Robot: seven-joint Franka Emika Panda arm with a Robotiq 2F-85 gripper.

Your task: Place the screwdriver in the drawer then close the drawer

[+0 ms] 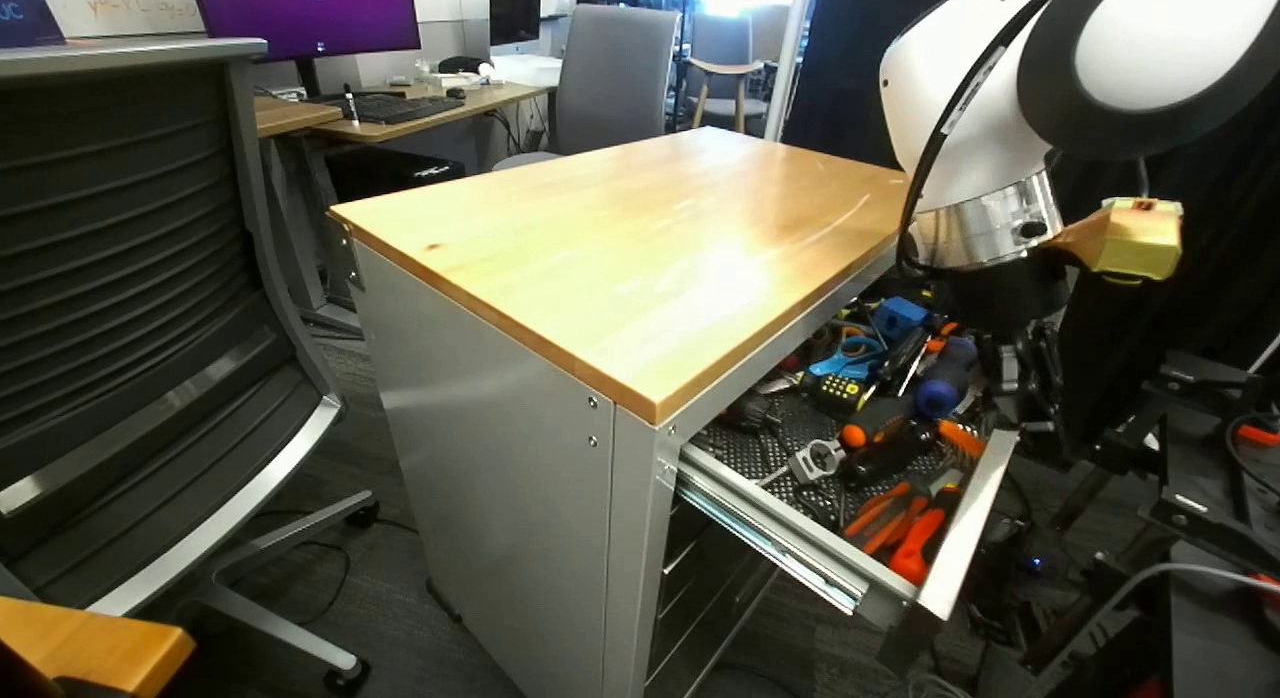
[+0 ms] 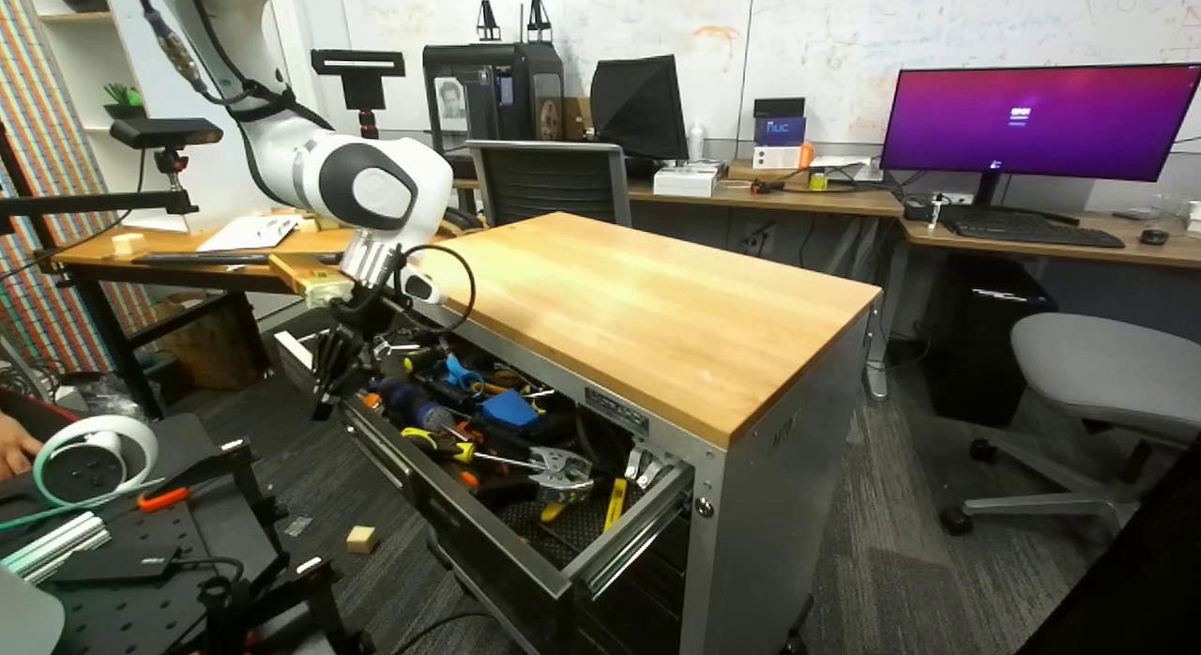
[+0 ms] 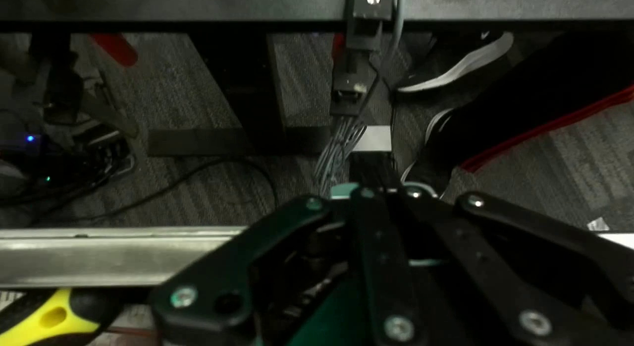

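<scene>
The light-grey top drawer (image 1: 968, 528) is pulled out and full of tools; it also shows in an exterior view (image 2: 497, 524). In the wrist view, its front edge (image 3: 99, 254) runs across the lower part. My gripper (image 1: 1038, 433) points down at the drawer's front panel, with its fingertips on the outer side; it also shows in an exterior view (image 2: 324, 409). In the wrist view, the gripper (image 3: 374, 177) has its fingers together with nothing seen between them. I cannot tell whether it touches the panel. I cannot pick out the small black screwdriver among the tools.
Orange-handled tools (image 1: 890, 518), a blue-handled tool (image 1: 945, 378) and blue scissors (image 1: 848, 358) lie in the drawer. The cabinet has a wooden top (image 1: 620, 248). A black table (image 2: 141, 580) stands in front of the drawer, with a person's shoe (image 3: 460, 68) beyond its leg.
</scene>
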